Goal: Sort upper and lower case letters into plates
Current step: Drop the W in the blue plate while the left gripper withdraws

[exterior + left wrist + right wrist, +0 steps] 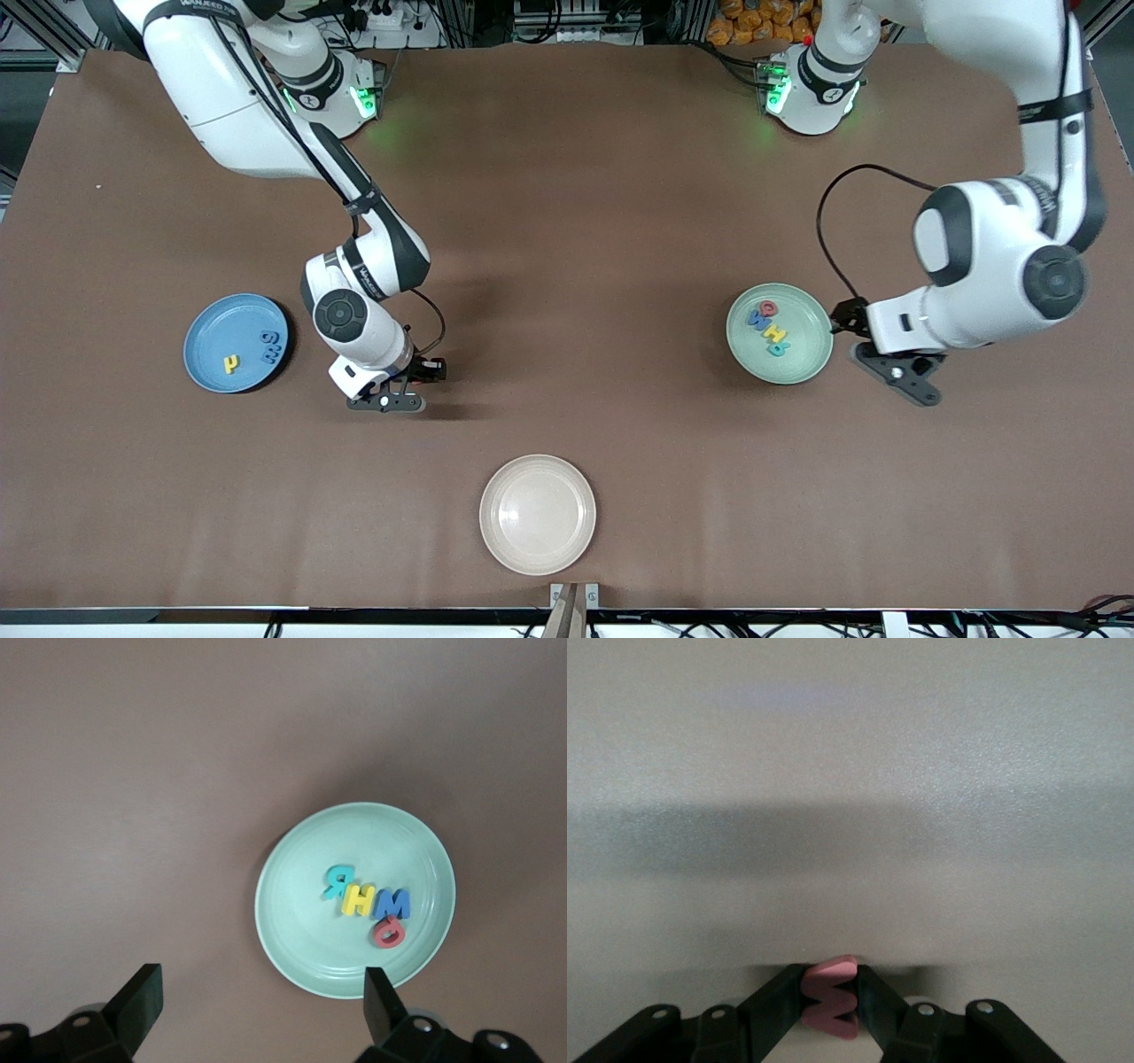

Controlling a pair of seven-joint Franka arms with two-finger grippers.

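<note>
My right gripper [387, 403] is down at the bare table beside the light blue plate [213, 328]. In the right wrist view, this gripper [830, 979] is shut on a pinkish-red letter [831, 1001] shaped like a W, held flat against the tabletop. The blue plate holds a yellow letter [231, 362] and blue letters [272, 347]. The pale mint plate [802, 359] carries red [389, 932], blue [392, 903], yellow [357, 899] and teal [337, 881] letters in a cluster. My left gripper [895, 372] hangs open and empty just outside that plate's rim [292, 939].
A cream-white plate [538, 513] with nothing in it sits near the table's front edge, nearer to the front camera than both other plates. Brown tabletop stretches between the blue and mint plates.
</note>
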